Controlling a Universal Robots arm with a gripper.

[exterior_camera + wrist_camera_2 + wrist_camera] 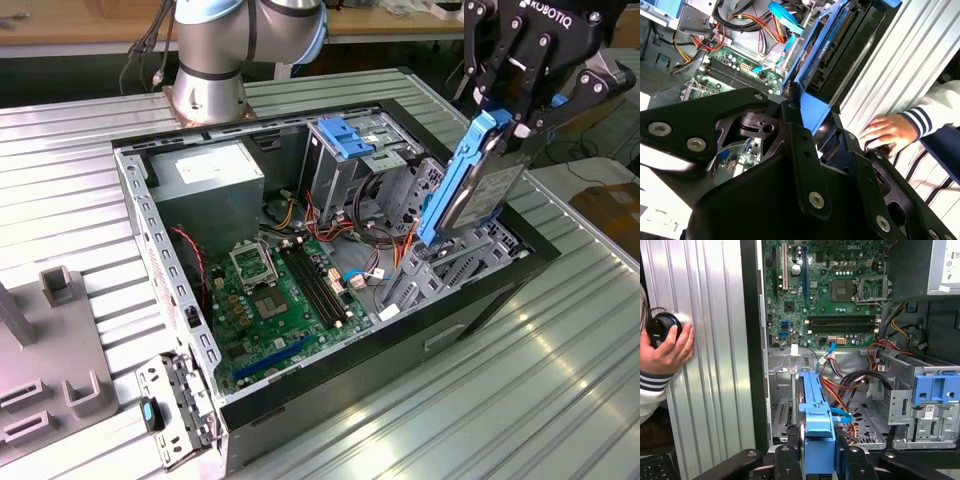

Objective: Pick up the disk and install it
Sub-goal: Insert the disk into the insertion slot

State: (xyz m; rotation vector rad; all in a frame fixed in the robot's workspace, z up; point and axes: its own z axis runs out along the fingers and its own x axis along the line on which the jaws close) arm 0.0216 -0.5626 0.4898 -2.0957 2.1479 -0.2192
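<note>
The gripper (pixel 505 125) has its fingers clamped on the disk (pixel 470 185), holding it on edge and tilted over the open case (pixel 330 375), at the exterior view's right. Its lower end hangs near the drive bay (pixel 865 425). Beyond lie the motherboard (pixel 830 295) and power supply (pixel 205 175). Beside the case, a person's hand (pixel 667 347) rests on a dark round object (pixel 660 325) on the tabletop (pixel 715 365).

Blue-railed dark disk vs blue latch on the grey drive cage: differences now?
The dark rectangular disk with blue plastic rails hangs tilted on edge in the black gripper; the blue plastic latch lies atop the grey metal drive cage. The disk is larger, mostly dark; the latch all blue. Both show blue plastic.
</note>
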